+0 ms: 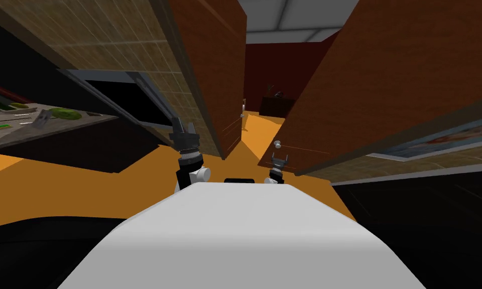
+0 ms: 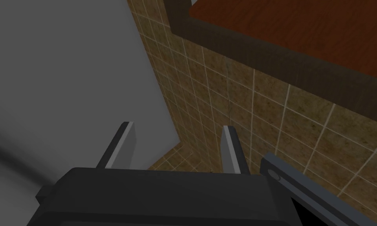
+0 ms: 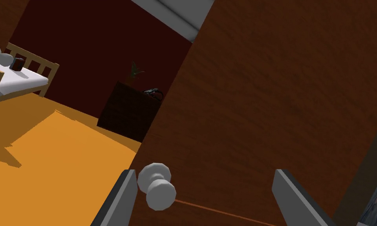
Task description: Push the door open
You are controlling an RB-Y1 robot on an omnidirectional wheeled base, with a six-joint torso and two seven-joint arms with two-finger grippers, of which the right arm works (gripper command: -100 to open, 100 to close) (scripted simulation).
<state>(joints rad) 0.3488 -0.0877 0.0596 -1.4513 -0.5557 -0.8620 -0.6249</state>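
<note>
Just in front of the reddish-brown wooden door (image 3: 262, 98), which stands ajar on the robot's right, the right end effector (image 3: 205, 196) faces the panel, its fingers spread wide and empty. The round light grey knob (image 3: 157, 191) sits just beside one finger. Past the door's edge lies an orange floor (image 3: 58, 157). The left end effector (image 2: 178, 133), raised further left, is likewise spread open.

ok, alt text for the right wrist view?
The right gripper, fingers open, faces a reddish-brown wooden door, its white round doorknob just beside one finger. Past the door's edge lie an orange floor, a bed with a white mattress and a dark dresser against a dark red wall.
</note>
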